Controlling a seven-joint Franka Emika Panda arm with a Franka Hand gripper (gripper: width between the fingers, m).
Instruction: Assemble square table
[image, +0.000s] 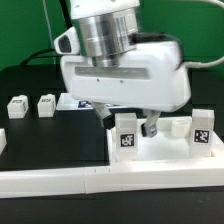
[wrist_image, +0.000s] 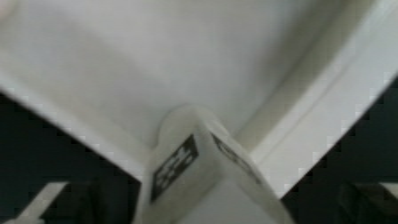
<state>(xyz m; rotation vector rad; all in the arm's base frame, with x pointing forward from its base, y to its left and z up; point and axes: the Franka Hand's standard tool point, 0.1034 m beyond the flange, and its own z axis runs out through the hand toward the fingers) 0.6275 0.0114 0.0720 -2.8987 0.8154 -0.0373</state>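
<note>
- Exterior view: one leg post (image: 125, 134) stands upright at a corner of the square top (image: 165, 165), directly under the claw (image: 130, 124). The claw is released; its jaws stand on both sides of the post and do not touch it.
- Wrist view: the post rises between the fingers (wrist_image: 377, 196), with a dark gap on each side.
- I judge the post light, stiff and smooth; its flat sides, near the upper end, seem best to hold.
</note>
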